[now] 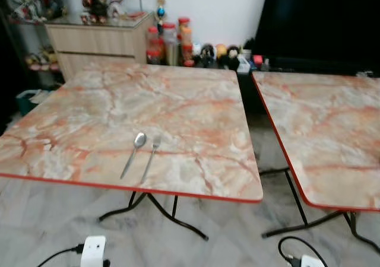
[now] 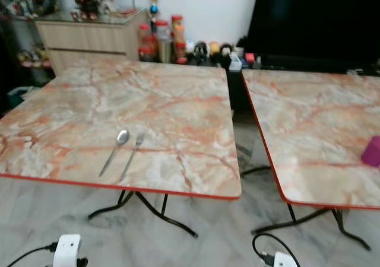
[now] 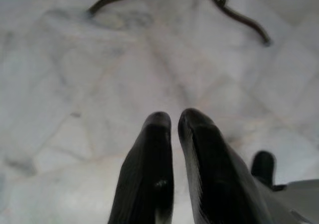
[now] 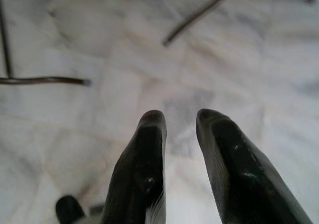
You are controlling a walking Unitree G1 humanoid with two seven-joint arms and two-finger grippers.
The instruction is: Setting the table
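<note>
A spoon (image 1: 134,152) and a fork (image 1: 151,157) are lying side by side on the near table (image 1: 196,110), close to its front edge and a little left of the middle of that edge. The spoon is sitting to the left of the fork, just beside it without touching, both with their heads pointing toward the far side of the table and their handles slanting toward the front edge. The rest of the marbled top is showing bare stone pattern with a red rim.

A second table (image 1: 332,124) is standing to the right of the near table, with a narrow gap between them. A pink thing (image 2: 372,151) is sitting on it at the edge of the right eye view; what it is cannot be told. Behind the near table a cabinet (image 1: 98,41) and a row of jars (image 1: 169,41) are standing against the wall.

The left gripper (image 3: 174,122) is hanging over the pale floor (image 3: 75,84) beside the table's dark legs (image 3: 239,20), its fingers nearly closed with only a slit between the tips, gripping nothing. The right gripper (image 4: 180,119) is hanging likewise over the floor, fingers a little parted and holding nothing.
</note>
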